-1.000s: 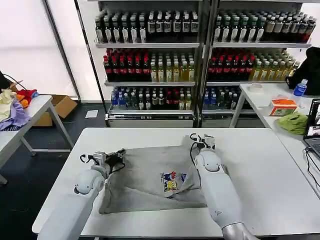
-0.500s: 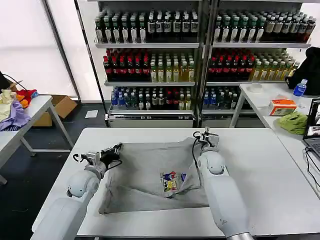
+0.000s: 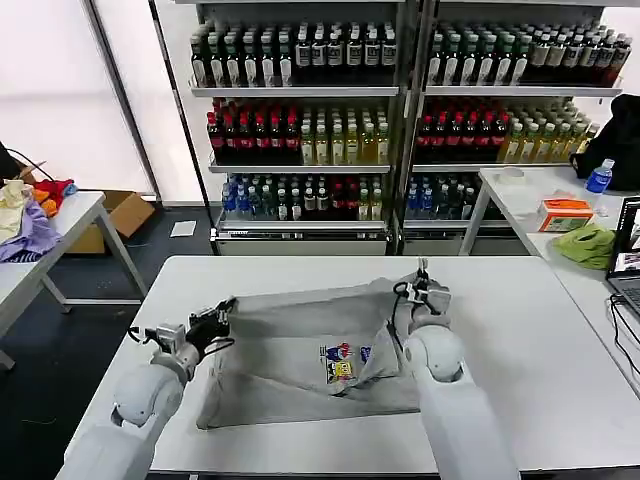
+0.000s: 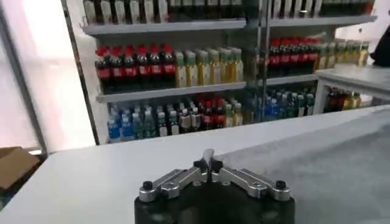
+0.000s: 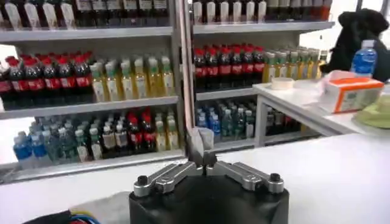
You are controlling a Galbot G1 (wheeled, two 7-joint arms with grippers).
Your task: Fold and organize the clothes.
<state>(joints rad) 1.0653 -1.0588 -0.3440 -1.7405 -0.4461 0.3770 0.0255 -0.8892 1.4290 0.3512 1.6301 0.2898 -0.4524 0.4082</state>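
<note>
A light grey T-shirt (image 3: 290, 345) lies partly folded on the white table (image 3: 520, 330), its small multicoloured chest print (image 3: 342, 362) facing up. My left gripper (image 3: 214, 318) is shut on the shirt's left edge, with a thin fold of cloth pinched between its fingertips (image 4: 209, 162) and the grey T-shirt (image 4: 323, 164) spreading away beside it. My right gripper (image 3: 423, 284) is shut on the shirt's far right corner, held a little above the table. A tab of grey cloth (image 5: 200, 140) sticks out past my right gripper (image 5: 204, 161). The shirt's far edge stretches between both grippers.
Shelves of bottles (image 3: 300, 130) stand behind the table. A side table (image 3: 540, 200) on the right holds a green cloth (image 3: 588, 243), an orange box (image 3: 565, 213) and a blue bottle (image 3: 599, 177). Another table (image 3: 45, 250) on the left carries coloured fabrics.
Both grippers have moved apart, the left one leftwards and the right one rightwards. The shirt's far edge is drawn out wider and tauter between them.
</note>
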